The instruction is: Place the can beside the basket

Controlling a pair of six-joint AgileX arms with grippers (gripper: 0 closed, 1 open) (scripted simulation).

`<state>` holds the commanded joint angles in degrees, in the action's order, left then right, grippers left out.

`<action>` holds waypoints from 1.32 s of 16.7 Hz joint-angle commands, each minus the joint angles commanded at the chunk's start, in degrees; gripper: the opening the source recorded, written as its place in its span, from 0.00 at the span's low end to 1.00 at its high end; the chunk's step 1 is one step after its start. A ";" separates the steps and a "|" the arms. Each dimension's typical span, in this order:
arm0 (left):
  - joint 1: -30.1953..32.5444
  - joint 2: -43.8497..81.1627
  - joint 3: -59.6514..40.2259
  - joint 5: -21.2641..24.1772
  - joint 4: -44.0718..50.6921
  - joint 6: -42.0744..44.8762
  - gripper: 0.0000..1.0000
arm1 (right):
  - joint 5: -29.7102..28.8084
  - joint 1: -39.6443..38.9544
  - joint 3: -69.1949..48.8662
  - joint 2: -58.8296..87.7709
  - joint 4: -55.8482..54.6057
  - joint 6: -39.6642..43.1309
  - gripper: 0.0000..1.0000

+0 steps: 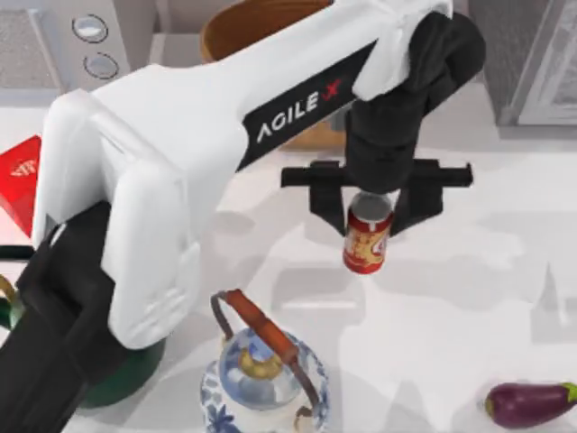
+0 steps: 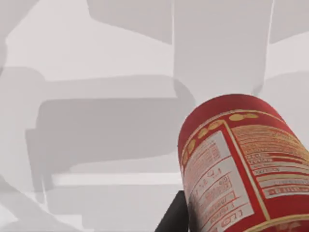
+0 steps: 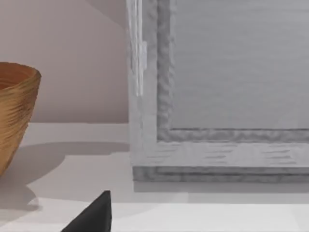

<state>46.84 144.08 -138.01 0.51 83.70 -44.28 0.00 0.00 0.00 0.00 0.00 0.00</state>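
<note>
Red and cream-gold, the small cylindrical drink can [image 1: 368,236] with its silver top hangs just right of the top view's centre, gripped near its upper end by the left arm's black pincer [image 1: 371,200]. It appears raised above the white desk [image 1: 469,298], since a grey shadow lies apart from it on the surface. The large tan-brown woven wicker basket [image 1: 261,27] sits at the upper middle of that frame, largely hidden behind the white AgileX arm, so the can is near it but not yet set down. The chief risk, as a judgement, is a tip-over: the can looks slightly tilted in the grip, and a release from any height or at that angle could let it topple and roll away. A descent drifting toward the upper frame might also knock the basket's side. Lower in the frame stand a blue-and-white porcelain kettle [image 1: 263,383] with a brown handle and a purple eggplant [image 1: 530,403] at the lower right, both well clear of the likely spot. As for the left pincer, its fingers are closed to the can's width, one dark finger [image 2: 175,216] showing against the label in the left wrist view. The right arm is parked; its wrist view shows the basket's rim [image 3: 17,113] and one dark fingertip, but whether that pincer is spread or closed cannot be told.
</note>
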 joint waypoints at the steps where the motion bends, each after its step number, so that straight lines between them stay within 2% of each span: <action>1: 1.48 0.98 -0.82 -0.01 0.05 -1.81 0.00 | 0.00 0.00 0.00 0.00 0.00 0.00 1.00; 4: 3.21 2.17 -1.78 -0.08 0.05 -3.88 0.00 | 0.00 0.00 0.00 0.00 0.00 0.00 1.00; 18: 3.21 1.74 0.85 -0.08 -2.15 -3.87 0.00 | 0.00 0.00 0.00 0.00 0.00 0.00 1.00; 22: 3.21 1.74 0.85 -0.08 -2.15 -3.87 0.30 | 0.00 0.00 0.00 0.00 0.00 0.00 1.00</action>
<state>50.05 145.82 -137.16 0.43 81.55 -48.15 0.00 0.00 0.00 0.00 0.00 0.00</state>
